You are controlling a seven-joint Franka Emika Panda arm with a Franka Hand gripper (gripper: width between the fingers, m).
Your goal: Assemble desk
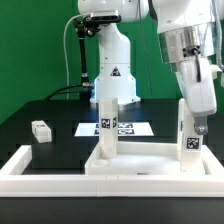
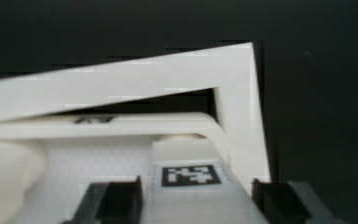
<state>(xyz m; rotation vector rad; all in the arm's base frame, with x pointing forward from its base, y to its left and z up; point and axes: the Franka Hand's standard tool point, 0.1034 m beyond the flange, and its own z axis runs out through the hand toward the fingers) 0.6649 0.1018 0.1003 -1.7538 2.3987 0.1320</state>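
Desk tabletop (image 1: pixel 145 162), flat on the worktop (image 1: pixel 30 112) against the low wall (image 1: pixel 40 165): leg-fitting step, I judge.
My end effector (image 1: pixel 196 122), part-closed, grips the upright leg (image 1: pixel 190 147) at the corner on the exterior view's right. Two other legs stand upright. Next: twist home, kept plumb.

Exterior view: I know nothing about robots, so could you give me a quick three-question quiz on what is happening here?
1. How many legs stand upright on the tabletop?
2. True or false: the loose leg lies on the marker board.
3. What is the gripper closed on? A) the upright leg at the exterior view's right; B) the upright leg at the exterior view's left; C) the long white wall in front.
Key: 1) three; 2) false, it lies on the black table, apart from the board; 3) A.
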